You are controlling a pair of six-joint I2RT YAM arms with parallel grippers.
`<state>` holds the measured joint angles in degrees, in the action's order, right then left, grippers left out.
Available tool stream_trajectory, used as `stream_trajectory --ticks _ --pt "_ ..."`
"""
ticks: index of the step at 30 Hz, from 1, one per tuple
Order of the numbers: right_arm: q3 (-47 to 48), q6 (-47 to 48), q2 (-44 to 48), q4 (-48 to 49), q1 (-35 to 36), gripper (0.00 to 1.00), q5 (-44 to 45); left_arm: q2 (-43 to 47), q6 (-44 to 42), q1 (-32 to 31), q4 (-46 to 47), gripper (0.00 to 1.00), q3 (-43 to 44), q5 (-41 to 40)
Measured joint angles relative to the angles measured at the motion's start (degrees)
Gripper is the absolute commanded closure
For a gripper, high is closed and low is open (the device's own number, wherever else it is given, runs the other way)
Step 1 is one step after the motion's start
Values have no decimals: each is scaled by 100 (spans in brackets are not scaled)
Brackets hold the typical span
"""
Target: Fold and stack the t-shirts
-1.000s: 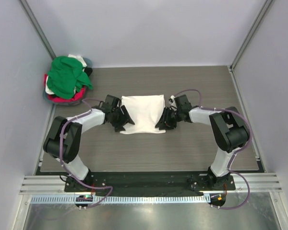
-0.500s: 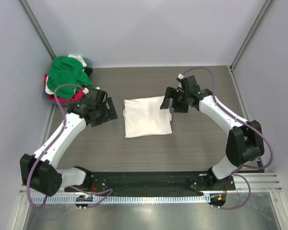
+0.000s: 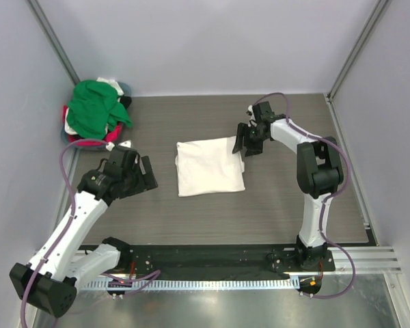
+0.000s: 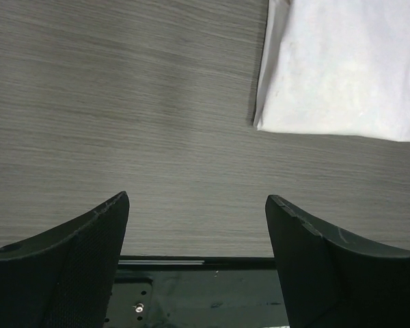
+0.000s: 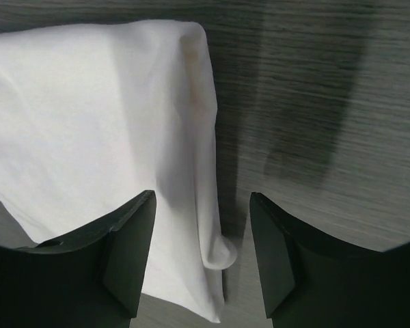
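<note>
A folded white t-shirt [image 3: 209,166] lies flat in the middle of the table; no print shows on it. My right gripper [image 3: 246,143] is open just above its back right corner, and the shirt's edge [image 5: 191,157] lies between the jaws with a raised fold. My left gripper [image 3: 147,175] is open and empty, well to the left of the shirt, whose near left corner [image 4: 335,75] shows in the left wrist view. A heap of unfolded t-shirts [image 3: 94,113], green on top with pink-red and white below, sits at the back left corner.
The grey walls close in the table on three sides. A black base rail [image 3: 212,256] runs along the near edge and shows in the left wrist view [image 4: 191,294]. Bare wood-grain tabletop [image 3: 212,219] lies in front of the folded shirt.
Both grippers let go of the shirt's side edges and the left one drew away. The left arm swung back to the near left; the right arm moved to the shirt's back right corner. The shirt lies folded.
</note>
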<state>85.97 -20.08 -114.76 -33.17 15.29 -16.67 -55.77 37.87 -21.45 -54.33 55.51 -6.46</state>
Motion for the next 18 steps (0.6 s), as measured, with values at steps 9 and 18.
stream_trajectory --ticks 9,18 --pt "24 52 -616 437 -4 90 -568 507 -94 -2 11 19 -354 -63" --pt "-103 125 -557 525 -138 99 -271 503 -264 -2 85 26 -332 -52"
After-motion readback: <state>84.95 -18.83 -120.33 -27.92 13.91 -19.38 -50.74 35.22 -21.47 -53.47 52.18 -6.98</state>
